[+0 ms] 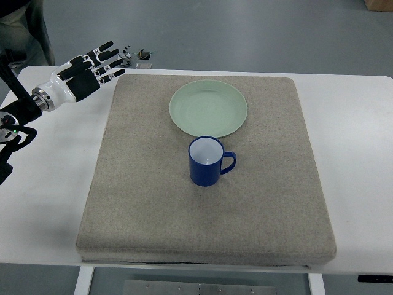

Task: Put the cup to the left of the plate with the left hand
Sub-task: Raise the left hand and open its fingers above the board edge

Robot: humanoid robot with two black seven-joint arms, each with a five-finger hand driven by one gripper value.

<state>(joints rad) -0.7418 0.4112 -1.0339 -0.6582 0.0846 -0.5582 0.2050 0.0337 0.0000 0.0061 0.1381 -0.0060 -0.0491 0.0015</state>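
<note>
Nearest the camera, at the bottom edge of the view, a strip of grey metal frame (199, 287) shows beneath the front of a white rectangular table (359, 153). On the table lies a large, thick, square pad of beige-grey woven fabric (153, 209), covering most of the tabletop and leaving bare white margins to the left and right.

Roughly in the middle of the pad stands a deep blue enamel-look mug with a white interior (207, 161). It is upright, its mouth open toward the camera, and its loop handle points to the right. Nothing touches it.

Just beyond the mug, toward the far edge of the pad, rests a round pale green plate (208, 109). The plate is bare, and the mug's rim sits just beside the plate's near edge; from this steep angle it is not clear whether the two touch. The mug is in front of the plate, not to its left.

At the upper left, the robot's left hand (92, 69), black-fingered with a white palm shell and wrist, reaches in over the far left corner of the table. Its fingers are stretched out straight and slightly fanned, holding nothing, with the fingertips just at the pad's far left corner. It is well apart from the mug.

A small dark object (143, 55) lies on the grey floor beyond the table's far edge.
</note>
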